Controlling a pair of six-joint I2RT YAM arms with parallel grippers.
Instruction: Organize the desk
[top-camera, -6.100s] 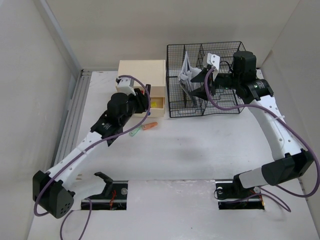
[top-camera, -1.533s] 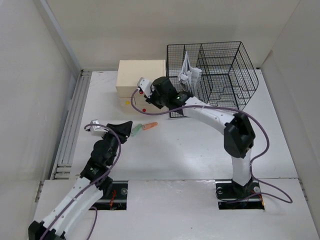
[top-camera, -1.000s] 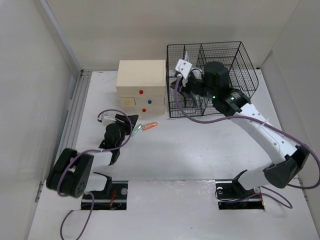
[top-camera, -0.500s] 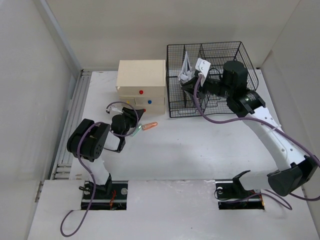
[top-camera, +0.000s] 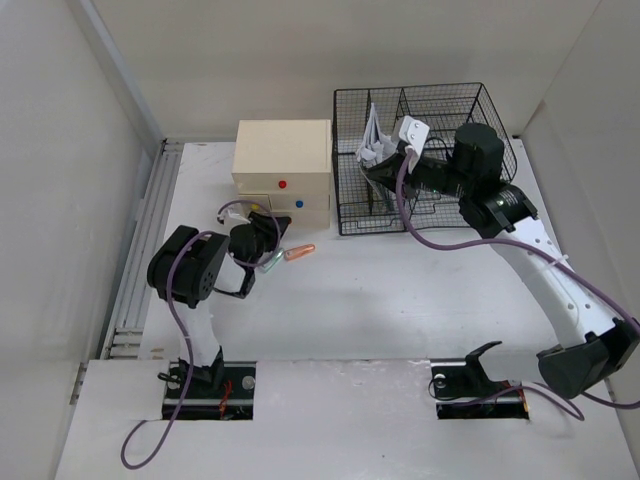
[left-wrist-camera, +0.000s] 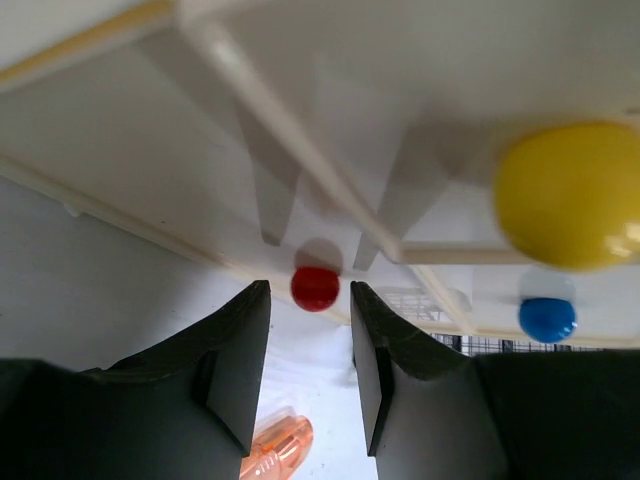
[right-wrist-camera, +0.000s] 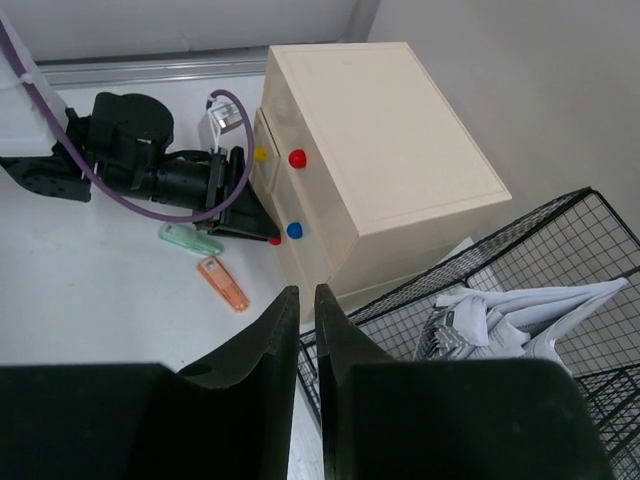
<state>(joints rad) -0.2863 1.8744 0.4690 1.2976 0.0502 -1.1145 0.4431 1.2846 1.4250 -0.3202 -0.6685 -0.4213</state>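
- Lying loose on the surface (top-camera: 400, 310), near the drawer box (top-camera: 283, 150): an orange marker (top-camera: 299, 252) and a green marker (top-camera: 270, 263), likely left to stow.
- Papers (top-camera: 376, 146) sit in the mesh organizer (top-camera: 450, 100).
- Left hand (left-wrist-camera: 310, 292) open at a red knob (left-wrist-camera: 315, 288); right hand (right-wrist-camera: 306, 300) nearly closed, empty.

Left arm (top-camera: 186, 272): folded low, wrist pointing forward.
Left gripper (left-wrist-camera: 308, 320): fingers apart, a red knob between them.
Right arm (top-camera: 545, 275): raised, reaching forward and leftward.
Right gripper (right-wrist-camera: 307, 300): fingers almost together, empty.
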